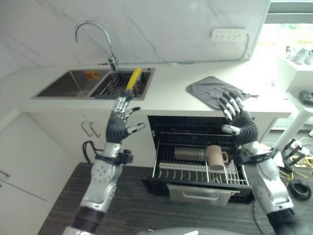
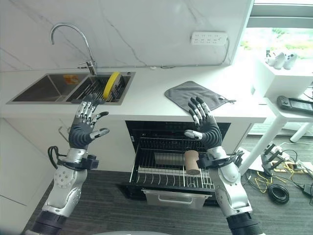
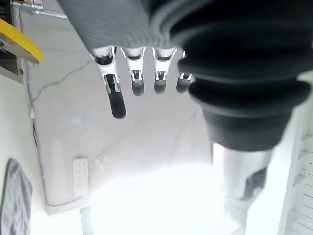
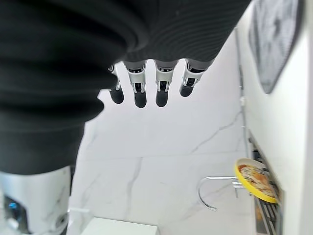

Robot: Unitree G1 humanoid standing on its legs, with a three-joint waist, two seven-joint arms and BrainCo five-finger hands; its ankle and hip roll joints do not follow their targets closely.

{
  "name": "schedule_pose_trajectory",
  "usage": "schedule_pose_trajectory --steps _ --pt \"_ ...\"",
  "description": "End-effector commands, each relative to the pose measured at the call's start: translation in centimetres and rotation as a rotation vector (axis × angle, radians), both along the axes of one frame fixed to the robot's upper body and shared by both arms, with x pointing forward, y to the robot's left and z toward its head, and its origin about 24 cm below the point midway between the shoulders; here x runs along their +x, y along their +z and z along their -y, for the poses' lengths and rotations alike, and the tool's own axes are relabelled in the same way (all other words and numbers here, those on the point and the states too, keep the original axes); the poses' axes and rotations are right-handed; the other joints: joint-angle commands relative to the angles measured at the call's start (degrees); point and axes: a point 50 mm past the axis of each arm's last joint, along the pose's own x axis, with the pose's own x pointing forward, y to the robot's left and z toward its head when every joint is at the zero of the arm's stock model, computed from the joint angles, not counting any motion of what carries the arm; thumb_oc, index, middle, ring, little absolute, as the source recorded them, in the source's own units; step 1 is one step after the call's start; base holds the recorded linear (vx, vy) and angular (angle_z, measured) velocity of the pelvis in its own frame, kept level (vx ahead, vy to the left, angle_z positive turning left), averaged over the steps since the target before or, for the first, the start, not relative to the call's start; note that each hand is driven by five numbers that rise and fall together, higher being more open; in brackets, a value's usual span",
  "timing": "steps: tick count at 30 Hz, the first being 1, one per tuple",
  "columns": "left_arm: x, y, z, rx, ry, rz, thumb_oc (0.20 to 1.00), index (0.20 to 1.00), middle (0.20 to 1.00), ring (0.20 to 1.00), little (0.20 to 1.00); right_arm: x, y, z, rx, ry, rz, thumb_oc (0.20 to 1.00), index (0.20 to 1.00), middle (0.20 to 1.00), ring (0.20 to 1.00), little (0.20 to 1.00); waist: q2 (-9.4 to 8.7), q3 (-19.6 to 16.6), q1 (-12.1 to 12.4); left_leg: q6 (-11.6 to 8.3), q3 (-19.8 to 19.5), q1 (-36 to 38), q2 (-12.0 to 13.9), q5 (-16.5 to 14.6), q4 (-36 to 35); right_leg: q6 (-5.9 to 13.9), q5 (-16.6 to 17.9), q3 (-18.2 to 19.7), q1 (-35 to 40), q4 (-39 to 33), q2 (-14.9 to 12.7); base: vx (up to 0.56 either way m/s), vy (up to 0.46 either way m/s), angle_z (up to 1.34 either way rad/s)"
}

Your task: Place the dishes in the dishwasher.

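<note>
Hovering left hand [image 1: 119,121], right hand [image 1: 238,120], fingers spread

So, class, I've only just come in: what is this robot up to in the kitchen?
It is loading a dishwasher, whose rack is pulled out below the counter with a brown mug already standing in it. A yellow plate stands on edge in the sink's drying rack, not yet moved. The left hand and the right hand are raised with fingers spread, holding nothing. A grey cloth lies on the counter.
</note>
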Motion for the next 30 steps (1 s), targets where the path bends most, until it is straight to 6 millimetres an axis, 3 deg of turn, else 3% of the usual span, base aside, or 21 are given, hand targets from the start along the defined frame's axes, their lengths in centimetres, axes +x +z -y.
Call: schedule_pose_trajectory --steps 1,2,3,4,5,7,9,12,13,14,16,17,19,21,23,25,27,28,30 --pt "0.9 3.2 -0.5 0.064 0.001 0.141 1.000 1.000 1.000 1.000 1.000 0.7 4.8 -0.6 0.026 0.002 0.235 1.000 1.000 1.000 1.000 1.000 -1.58 2.44 0.27 2.15 0.98 0.75 -3.10 -11.68 8.50 -3.91 -7.45 2.33 0.53 2.45 5.46 0.08 -0.005 0.07" --pt "0.9 3.0 -0.6 0.073 0.005 0.132 1.000 1.000 1.000 1.000 1.000 0.7 4.6 -0.5 0.032 -0.011 0.222 1.000 1.000 1.000 1.000 1.000 -1.62 2.36 0.13 2.10 1.48 0.77 -3.16 -12.23 9.49 -3.99 -7.50 2.28 0.63 2.45 5.30 0.18 -0.001 0.09" --pt "0.8 2.8 -0.4 0.086 -0.009 0.119 1.000 1.000 1.000 1.000 1.000 0.4 4.3 -0.2 0.011 -0.055 0.210 1.000 1.000 1.000 1.000 1.000 -2.25 2.59 -0.61 1.80 4.19 -0.92 -1.60 -15.14 16.34 -4.26 -8.85 2.22 1.28 3.37 4.47 0.13 0.013 0.08" --pt "0.8 2.7 -0.1 0.090 -0.018 0.122 1.000 1.000 1.000 1.000 1.000 0.3 4.4 0.0 -0.004 -0.073 0.215 1.000 1.000 1.000 1.000 1.000 -2.91 3.15 -0.92 1.77 5.49 -2.95 -0.48 -16.05 20.65 -4.54 -8.72 2.12 1.48 3.43 3.90 0.01 0.035 0.23" --pt "0.7 2.8 0.1 0.091 -0.022 0.132 1.000 1.000 1.000 1.000 1.000 0.2 4.6 0.2 -0.010 -0.077 0.219 1.000 1.000 1.000 1.000 1.000 -3.25 3.71 -0.97 2.06 5.26 -6.60 0.70 -16.55 26.04 -5.15 -8.11 2.00 0.56 3.82 3.56 -0.16 0.101 0.79" --pt "0.6 3.1 -0.1 0.101 -0.015 0.144 1.000 1.000 1.000 1.000 1.000 0.5 4.8 0.2 -0.024 -0.064 0.227 1.000 1.000 1.000 1.000 1.000 -2.73 4.88 -0.11 2.06 0.69 -10.13 0.84 -15.91 30.19 -5.46 -8.34 4.22 -1.29 6.11 3.54 -0.17 0.285 0.76" --pt "0.5 3.1 -0.6 0.103 -0.006 0.145 1.000 1.000 1.000 1.000 1.000 0.9 5.0 0.2 -0.026 -0.054 0.239 1.000 1.000 1.000 1.000 1.000 -2.19 4.91 0.02 2.16 0.42 -6.95 2.70 -15.70 25.74 -5.02 -9.07 4.84 -2.91 8.31 2.55 -0.07 0.494 -0.48" --pt "-0.3 2.9 -2.0 0.089 0.001 0.122 1.000 1.000 1.000 1.000 1.000 0.0 5.3 1.5 -0.012 -0.083 0.272 1.000 1.000 1.000 1.000 1.000 -1.27 3.68 -0.56 -0.40 -2.01 -2.36 8.05 -9.37 14.82 -3.17 -9.12 6.99 -3.70 10.07 -0.48 -0.01 0.797 -0.22" --pt "-0.3 2.8 -2.2 0.086 -0.003 0.116 1.000 1.000 1.000 1.000 1.000 -0.1 5.4 1.8 -0.010 -0.094 0.276 1.000 1.000 1.000 1.000 1.000 -1.10 3.67 -0.74 -0.57 -2.10 -1.83 8.30 -8.91 13.85 -2.78 -9.39 6.99 -3.58 10.64 -1.19 -0.01 0.868 0.20" --pt "-0.1 2.7 -2.6 0.105 0.010 0.088 1.000 1.000 1.000 1.000 1.000 -0.5 5.5 2.6 -0.002 -0.128 0.288 1.000 1.000 1.000 1.000 1.000 -0.37 3.61 -1.44 -0.25 -2.09 -0.49 7.07 -9.19 10.61 -0.32 -10.25 5.86 -4.45 14.08 -4.76 -0.02 0.766 0.35" --pt "0.2 1.9 -2.3 0.145 0.011 0.062 1.000 1.000 1.000 1.000 1.000 -0.7 5.3 2.9 0.018 -0.163 0.283 1.000 1.000 1.000 1.000 1.000 -0.08 3.84 -1.44 0.15 -1.56 0.14 5.24 -8.22 8.57 0.97 -9.55 4.37 -3.86 15.60 -6.79 -0.05 0.717 0.32" --pt "0.3 1.8 -2.4 0.153 0.020 0.057 1.000 1.000 1.000 1.000 1.000 -0.8 5.2 3.0 0.025 -0.166 0.284 1.000 1.000 1.000 1.000 1.000 -0.13 4.09 -1.27 0.83 -1.28 0.60 3.30 -8.48 7.56 1.46 -8.53 2.98 -4.04 16.49 -7.99 -0.07 0.617 0.01" --pt "-0.1 1.4 -2.9 0.150 0.036 0.047 1.000 1.000 1.000 1.000 1.000 -1.4 5.0 3.0 0.013 -0.152 0.287 1.000 1.000 1.000 1.000 1.000 -0.43 4.59 -0.58 3.03 0.15 2.47 -1.16 -9.86 5.05 1.90 -3.35 0.68 -6.64 18.70 -9.22 -0.09 0.522 -0.21" --pt "-0.6 1.5 -3.5 0.175 0.042 0.061 1.000 1.000 1.000 1.000 1.000 -1.5 5.2 2.8 0.011 -0.152 0.292 1.000 1.000 1.000 1.000 1.000 -0.06 5.04 0.16 4.61 2.15 3.94 -3.34 -10.95 2.97 1.47 -3.78 -1.62 -8.14 19.94 -7.47 -0.14 0.379 -0.38" --pt "-0.7 1.8 -3.7 0.186 0.037 0.071 1.000 1.000 1.000 1.000 1.000 -1.6 5.1 3.0 0.028 -0.157 0.289 1.000 1.000 1.000 1.000 1.000 0.03 5.32 -0.11 4.83 2.57 3.95 -3.96 -11.38 2.87 0.83 -5.36 -1.93 -7.90 18.85 -4.44 -0.10 0.206 -0.22" --pt "-0.9 1.8 -3.6 0.185 0.027 0.086 1.000 1.000 1.000 1.000 1.000 -1.6 4.9 2.6 0.033 -0.163 0.280 1.000 1.000 1.000 1.000 1.000 -0.49 5.38 -0.06 4.52 2.61 3.87 -5.25 -11.00 1.68 -0.66 -6.77 -2.45 -5.45 13.17 1.87 -0.09 0.173 0.11" --pt "-1.1 1.8 -3.6 0.170 0.028 0.089 1.000 1.000 1.000 1.000 1.000 -1.5 4.8 2.4 0.027 -0.156 0.277 1.000 1.000 1.000 1.000 1.000 -0.62 5.36 0.02 4.13 2.59 4.05 -5.89 -10.63 0.90 -1.53 -6.47 -2.22 -4.24 9.99 4.46 -0.06 0.109 0.11" --pt "-1.3 1.8 -3.4 0.151 0.030 0.097 1.000 1.000 1.000 1.000 1.000 -1.4 4.6 2.1 0.023 -0.144 0.271 1.000 1.000 1.000 1.000 1.000 -0.85 5.13 -0.05 3.76 2.07 3.68 -6.75 -10.19 0.38 -2.04 -6.00 -0.72 -3.34 7.13 7.10 -0.04 0.065 -0.05" --pt "-1.2 1.7 -2.9 0.142 0.017 0.101 1.000 1.000 1.000 1.000 1.000 -1.2 4.4 2.1 0.041 -0.142 0.262 1.000 1.000 1.000 1.000 1.000 -0.90 4.76 -0.34 3.78 0.49 2.55 -7.40 -9.83 0.79 -2.57 -6.37 2.05 -2.82 6.24 8.61 -0.03 0.035 -0.11"
